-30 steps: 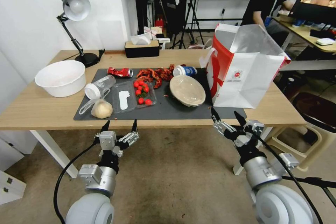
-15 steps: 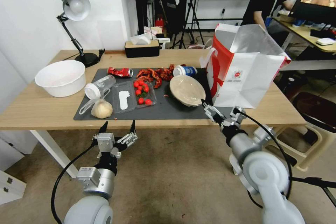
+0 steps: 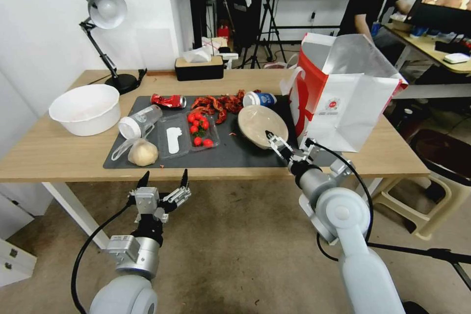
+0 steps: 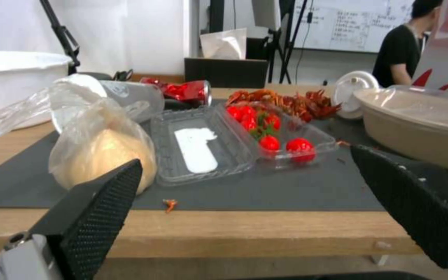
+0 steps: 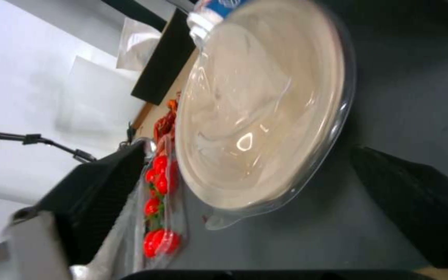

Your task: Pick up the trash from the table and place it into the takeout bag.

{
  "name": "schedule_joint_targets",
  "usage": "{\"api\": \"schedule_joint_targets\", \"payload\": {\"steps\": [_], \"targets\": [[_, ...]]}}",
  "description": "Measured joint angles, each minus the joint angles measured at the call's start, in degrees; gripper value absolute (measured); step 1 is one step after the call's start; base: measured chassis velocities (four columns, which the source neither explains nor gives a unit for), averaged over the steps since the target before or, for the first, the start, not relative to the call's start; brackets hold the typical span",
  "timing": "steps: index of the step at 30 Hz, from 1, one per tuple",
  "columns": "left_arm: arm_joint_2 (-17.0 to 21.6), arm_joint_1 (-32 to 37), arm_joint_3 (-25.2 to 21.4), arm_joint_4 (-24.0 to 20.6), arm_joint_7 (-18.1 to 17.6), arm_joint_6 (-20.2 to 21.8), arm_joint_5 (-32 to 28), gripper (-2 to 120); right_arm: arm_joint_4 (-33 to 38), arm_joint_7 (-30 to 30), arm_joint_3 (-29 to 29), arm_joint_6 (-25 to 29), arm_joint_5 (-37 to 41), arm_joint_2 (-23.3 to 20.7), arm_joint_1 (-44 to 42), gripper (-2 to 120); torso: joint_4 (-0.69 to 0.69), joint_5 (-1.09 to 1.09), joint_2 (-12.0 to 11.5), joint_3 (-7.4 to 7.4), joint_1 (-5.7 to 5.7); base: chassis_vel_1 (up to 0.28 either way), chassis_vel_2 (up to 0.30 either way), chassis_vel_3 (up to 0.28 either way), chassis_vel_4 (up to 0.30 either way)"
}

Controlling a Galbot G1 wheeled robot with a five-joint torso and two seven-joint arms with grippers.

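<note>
The beige lidded bowl rests on the dark mat of the table, just left of the takeout bag. My right gripper is open over the mat's front right, one fingertip at the bowl's near rim. In the right wrist view the bowl lies ahead between the open fingers. A crushed red can, a blue-white cup, a clear lidded cup and a bagged beige lump also lie on the mat. My left gripper hangs open just in front of the table's front edge, facing the lump.
A clear tray of cherry tomatoes and red crayfish shells sit mid-mat. A white basin, a desk lamp and a tissue box stand at the table's left and back. A stool is beside the table's right end.
My right gripper has moved forward and to the left, from above the table's front edge down over the mat to the bowl's near rim. The left gripper has barely moved.
</note>
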Motion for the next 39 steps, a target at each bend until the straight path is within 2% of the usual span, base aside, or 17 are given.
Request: {"api": "schedule_joint_targets", "payload": {"steps": [3,5,8,11,14,18,19,20,23,24,27,31,32,34,35,38,39], "targets": [[0.0,0.0,0.0,0.0,0.1,-0.3,-0.3,100,-0.6,0.5,0.0,0.0,1.3,0.1,0.4,91,0.00,0.00,0.0,0.00,0.00,0.000,0.000,0.000,0.000],[-0.1,-0.1,0.1,0.0,0.3,-0.5,-0.6,100,-1.1,1.2,0.2,0.0,3.4,0.4,1.0,78,0.00,0.01,0.0,0.00,0.00,0.000,0.000,0.000,0.000],[-0.1,-0.1,0.1,0.1,0.3,-0.6,-0.6,100,-1.2,1.3,0.2,0.0,3.7,0.5,1.1,74,0.00,0.01,0.0,0.00,0.00,0.000,0.000,0.000,0.000],[-0.1,-0.1,0.1,1.1,1.2,-2.3,0.3,100,-1.5,1.9,0.5,0.1,4.1,1.1,1.5,53,0.00,0.00,0.0,0.00,0.00,0.000,0.000,0.000,0.000],[-0.1,-0.2,0.2,1.3,1.3,-2.5,0.4,100,-1.5,1.9,0.6,0.1,4.1,1.4,1.4,48,0.00,0.00,0.0,0.00,0.00,0.000,0.000,0.000,0.000],[-0.1,-0.3,0.2,1.4,1.3,-2.6,0.4,100,-1.6,1.9,0.6,0.1,3.8,1.7,1.2,35,0.00,0.01,0.0,0.00,0.00,0.000,0.000,0.000,0.000],[0.0,-0.4,0.3,1.7,1.2,-2.8,0.3,100,-1.9,1.8,0.6,0.3,3.5,1.8,1.2,26,0.00,0.01,0.0,0.00,0.00,0.000,0.000,0.000,0.000],[0.0,-0.4,0.3,1.7,1.2,-2.8,0.3,100,-1.9,1.8,0.6,0.3,3.5,1.8,1.2,26,0.00,0.01,0.0,0.00,0.00,0.000,0.000,0.000,0.000],[0.1,-0.6,0.5,2.3,1.1,-3.3,-0.2,100,-2.0,1.1,0.6,0.4,2.5,1.2,1.3,11,0.01,0.01,0.0,-0.01,0.00,0.000,0.000,0.000,0.000],[0.1,-0.6,0.5,2.3,1.1,-3.3,-0.2,100,-2.0,1.1,0.6,0.4,2.5,1.2,1.3,11,0.01,0.01,0.0,-0.01,0.00,0.000,0.000,0.000,0.000],[0.2,-0.9,0.5,2.6,0.9,-3.4,-0.4,100,-1.6,-2.1,0.4,0.4,-3.8,0.2,1.0,2,0.00,0.01,0.0,0.00,0.00,0.000,0.000,0.000,0.000],[0.2,-1.1,0.6,2.8,0.8,-3.5,-0.5,100,-0.5,-6.3,-0.2,0.3,-11.3,-1.2,0.4,1,0.00,0.02,0.0,0.00,0.00,0.000,0.000,0.000,0.000],[0.2,-1.2,0.6,2.8,0.7,-3.5,-0.5,100,0.0,-9.2,-0.3,0.3,-14.7,-2.0,0.2,1,0.00,0.01,0.0,0.00,0.00,0.000,0.000,0.000,0.000],[0.2,-1.3,0.6,2.9,0.6,-3.5,-0.5,100,1.2,-19.5,-0.1,1.3,-26.3,-5.5,-0.3,1,0.00,0.02,0.0,0.00,0.00,0.000,0.000,0.000,0.000],[0.2,-1.3,0.6,2.9,0.6,-3.5,-0.5,100,1.2,-19.5,-0.1,1.3,-26.3,-5.5,-0.3,1,0.00,0.02,0.0,0.00,0.00,0.000,0.000,0.000,0.000],[0.3,-1.3,0.6,3.0,0.5,-3.5,-0.5,100,2.4,-31.3,1.2,6.0,-39.6,-11.5,-0.2,1,-0.01,0.02,0.0,0.00,0.00,0.000,0.000,0.000,0.000],[0.3,-1.3,0.6,3.0,0.5,-3.5,-0.5,100,2.4,-31.3,1.2,6.0,-39.6,-11.5,-0.2,1,-0.01,0.02,0.0,0.00,0.00,0.000,0.000,0.000,0.000]]}}
